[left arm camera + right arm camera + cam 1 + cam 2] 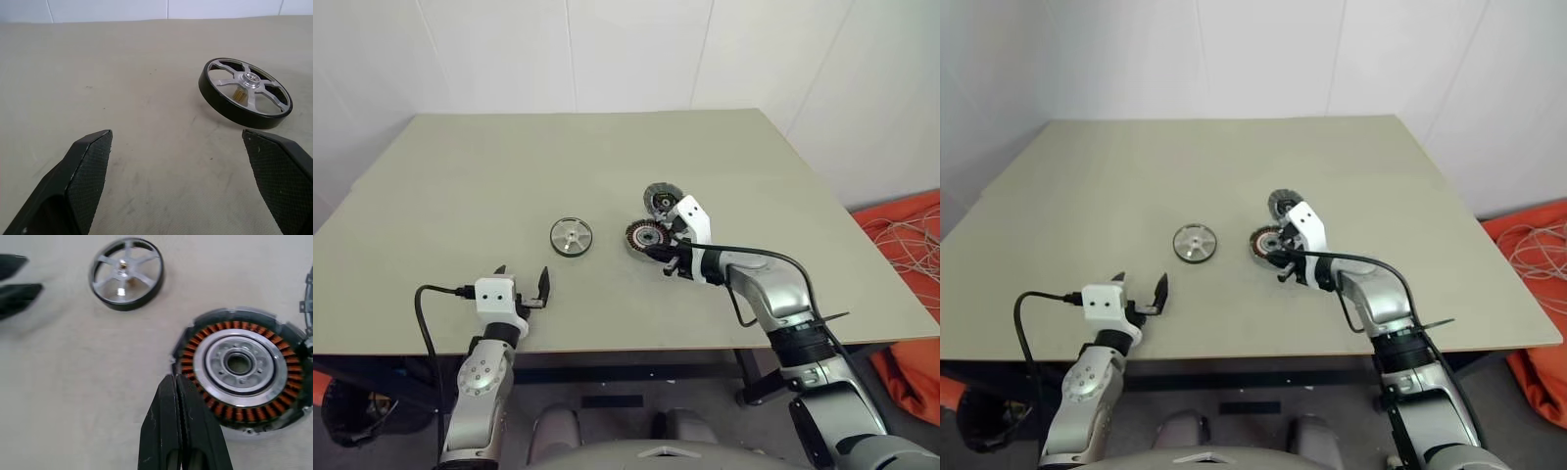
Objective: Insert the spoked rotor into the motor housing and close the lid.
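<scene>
Left claw (525, 288): nearest the camera, over the counter's near edge, fingers spread wide, nothing between them.
Right claw (177, 382): clenched flat, empty, tips at the near rim of the housing.
Rotor (571, 236): flat on the counter (509, 176), spokes up, loose; lies between the two claws, well apart from the housing.
Housing (238, 373): open, copper windings exposed around a silver centre; nothing seated in it.
Lid (659, 199): swung open on the far side of the housing, joined at its edge.
Step (judged): rotor not yet picked up; pickup is the step in hand, insertion and lid closing remain.
Next move (judged): left claw is aimed left of the rotor but already wide enough; it needs to shift right, advance, straddle the dark rim and close. Right claw should clear the housing mouth first.
Room: bare counter all round the rotor; open path across to the housing. All parts sit well in from the counter edges.
</scene>
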Available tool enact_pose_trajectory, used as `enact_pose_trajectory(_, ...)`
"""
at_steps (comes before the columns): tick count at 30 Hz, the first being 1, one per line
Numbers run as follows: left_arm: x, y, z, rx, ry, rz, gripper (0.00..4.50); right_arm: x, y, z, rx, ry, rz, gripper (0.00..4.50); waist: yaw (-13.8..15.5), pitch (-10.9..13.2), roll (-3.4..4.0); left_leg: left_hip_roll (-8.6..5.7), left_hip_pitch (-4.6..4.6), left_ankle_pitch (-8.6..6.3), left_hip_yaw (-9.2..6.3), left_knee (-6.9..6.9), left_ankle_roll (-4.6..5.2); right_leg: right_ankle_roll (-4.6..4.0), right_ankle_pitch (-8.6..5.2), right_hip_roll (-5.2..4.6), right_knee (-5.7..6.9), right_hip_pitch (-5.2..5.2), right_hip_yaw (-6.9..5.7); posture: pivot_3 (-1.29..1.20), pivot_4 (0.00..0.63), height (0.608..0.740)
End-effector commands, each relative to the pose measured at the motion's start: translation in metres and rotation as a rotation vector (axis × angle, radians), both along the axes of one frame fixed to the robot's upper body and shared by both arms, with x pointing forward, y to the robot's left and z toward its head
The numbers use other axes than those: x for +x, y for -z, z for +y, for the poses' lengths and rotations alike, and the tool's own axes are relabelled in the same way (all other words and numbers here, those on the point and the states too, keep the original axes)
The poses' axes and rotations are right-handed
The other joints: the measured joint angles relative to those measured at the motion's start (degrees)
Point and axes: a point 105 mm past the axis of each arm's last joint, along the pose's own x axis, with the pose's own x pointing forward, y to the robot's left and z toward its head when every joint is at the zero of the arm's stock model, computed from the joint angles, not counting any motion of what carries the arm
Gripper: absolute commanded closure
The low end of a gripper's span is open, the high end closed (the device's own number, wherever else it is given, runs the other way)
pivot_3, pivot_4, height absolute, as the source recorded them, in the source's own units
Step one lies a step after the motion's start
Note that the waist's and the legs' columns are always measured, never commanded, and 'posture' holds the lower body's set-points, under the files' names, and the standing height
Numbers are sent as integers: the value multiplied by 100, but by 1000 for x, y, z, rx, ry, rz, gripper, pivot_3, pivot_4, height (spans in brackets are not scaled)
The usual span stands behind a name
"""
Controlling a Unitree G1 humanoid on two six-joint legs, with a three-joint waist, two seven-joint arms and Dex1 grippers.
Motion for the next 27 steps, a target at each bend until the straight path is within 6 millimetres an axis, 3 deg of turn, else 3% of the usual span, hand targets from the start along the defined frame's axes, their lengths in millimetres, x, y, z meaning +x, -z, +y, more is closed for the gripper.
enact_pose_trajectory(1,3,-16,3,29,11,-64,0,-3,-37,-2,111,-25,-69,4488,0,0,0,0,2,0,0,1,0,0,0,0,0,1,0,0,0,740)
enact_pose_trajectory(4,4,-15,5,5,25,-50,0,-5,-44,-1,142,-26,-74,4488,3,0,-1,0,9,0,0,1,-1,1,0,1,2,5,0,0,0,740)
enact_pose_trajectory(9,2,-16,-7,-179,168,3,0,-6,-45,3,136,-23,-82,4488,7,0,-1,-1,5,1,0,2,-1,1,0,-1,1,2,1,0,0,740)
enact_pose_trajectory(13,1,-17,-12,-467,231,69,0,-8,-43,10,143,-28,-75,4488,6,0,-1,-1,1,1,3,1,-2,-2,-1,0,5,-5,1,0,0,740)
enact_pose_trajectory(18,9,-23,4,-599,199,97,0,-11,-41,15,145,-37,-69,4488,5,0,0,0,0,2,3,0,-4,-7,-4,2,10,-9,-1,0,0,740)
enact_pose_trajectory(27,40,-47,-4,-772,227,83,0,-24,-43,25,175,-77,-59,4488,23,0,-1,-2,3,3,0,5,-5,-6,-3,1,9,3,-1,0,0,740)
